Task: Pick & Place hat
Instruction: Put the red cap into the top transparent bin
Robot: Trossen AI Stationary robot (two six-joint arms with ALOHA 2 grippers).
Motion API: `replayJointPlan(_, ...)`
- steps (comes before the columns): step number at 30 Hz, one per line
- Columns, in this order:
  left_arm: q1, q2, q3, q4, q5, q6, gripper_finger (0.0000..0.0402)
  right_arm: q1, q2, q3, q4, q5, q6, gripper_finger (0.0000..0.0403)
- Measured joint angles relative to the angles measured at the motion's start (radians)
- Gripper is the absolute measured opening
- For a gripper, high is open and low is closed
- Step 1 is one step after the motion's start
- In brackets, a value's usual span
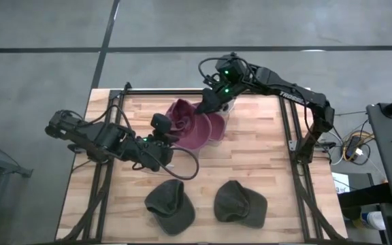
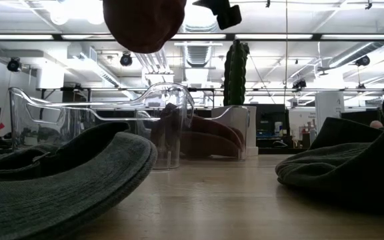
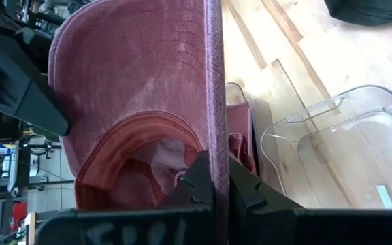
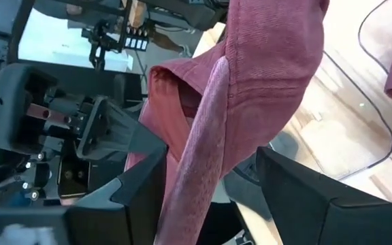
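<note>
The left gripper [image 3: 216, 180] is clamped shut on the brim of the maroon hat [image 1: 186, 116], holding it in the air over the clear bin [image 1: 216, 126]. The right gripper [image 4: 213, 180] straddles the same brim with its jaws wide and grips nothing. If the left lets go before the right closes, the hat may drop askew or snag the bin's rim. 2 green hats [image 1: 171, 205] lie near the front edge

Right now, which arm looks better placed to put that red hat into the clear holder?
Probably the left. Its fingers are shut on the red hat's brim, holding it above the clear holder. The right arm's fingers stand open around the hat and grip nothing.
</note>
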Motion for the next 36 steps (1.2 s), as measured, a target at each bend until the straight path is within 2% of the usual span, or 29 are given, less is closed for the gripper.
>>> replayJointPlan(4, 0.000, 0.000, 0.000, 0.001, 0.001, -0.001, 0.0005, 0.002, 0.002, 0.001, 0.002, -0.018, -0.001, 0.0186)
replayJointPlan(12, 0.000, 0.000, 0.000, -0.002, 0.005, -0.002, 0.0005, 0.004, 0.005, 0.001, -0.005, -0.026, -0.026, 0.0044)
replayJointPlan(14, 0.001, 0.000, 0.000, -0.001, 0.003, -0.007, 0.0005, 0.004, 0.005, 0.001, -0.009, -0.023, -0.036, 0.0020)
replayJointPlan(16, 0.001, -0.001, 0.000, 0.000, -0.001, -0.029, 0.0008, 0.007, 0.005, 0.001, -0.008, -0.022, -0.042, 0.0017)
replayJointPlan(22, 0.001, -0.003, 0.003, 0.011, -0.016, -0.123, 0.0052, 0.023, 0.007, 0.001, 0.001, 0.011, -0.058, 0.0014)
replayJointPlan(25, -0.001, -0.003, 0.009, 0.009, -0.071, -0.162, 0.0063, 0.026, 0.006, 0.001, 0.010, 0.027, -0.065, 0.0014)
replayJointPlan(32, -0.002, -0.006, 0.054, -0.001, -0.243, -0.151, 0.0068, 0.026, -0.006, 0.020, 0.050, 0.100, -0.075, 0.0013)
replayJointPlan(36, -0.001, -0.009, 0.089, -0.008, -0.275, -0.103, 0.0068, 0.028, -0.013, 0.051, 0.059, 0.175, -0.094, 0.0013)
